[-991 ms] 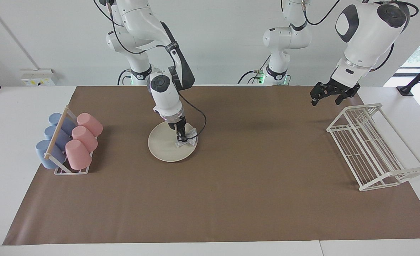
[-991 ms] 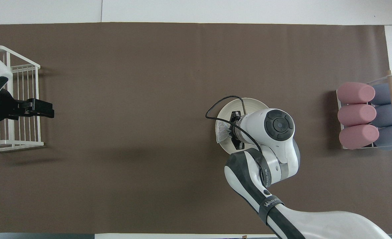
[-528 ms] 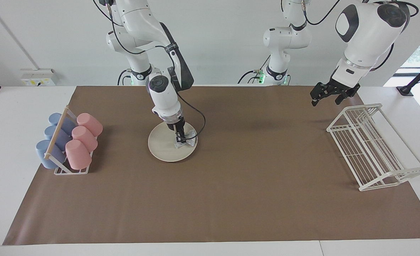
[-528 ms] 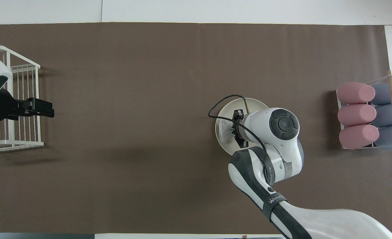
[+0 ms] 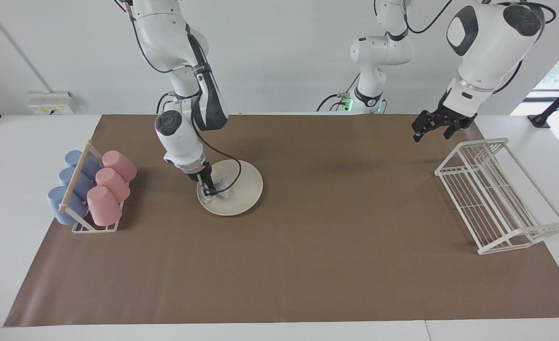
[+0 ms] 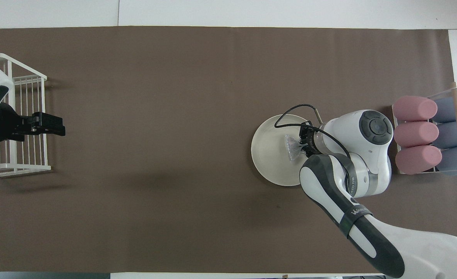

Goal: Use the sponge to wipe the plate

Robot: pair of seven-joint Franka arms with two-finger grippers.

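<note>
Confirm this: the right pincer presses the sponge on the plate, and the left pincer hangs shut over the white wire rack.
One thing is wrong: the left pincer hangs open, not shut, as the facing view shows. The right pincer does press the sponge on the plate.

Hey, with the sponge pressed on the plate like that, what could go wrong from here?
The right gripper is shut on the sponge at the plate's edge toward the cup rack. A stroke that way may run off the rim onto the brown mat. Pressing at the edge might tip or slide the unheld plate. The left gripper waits open over the white wire rack.
</note>
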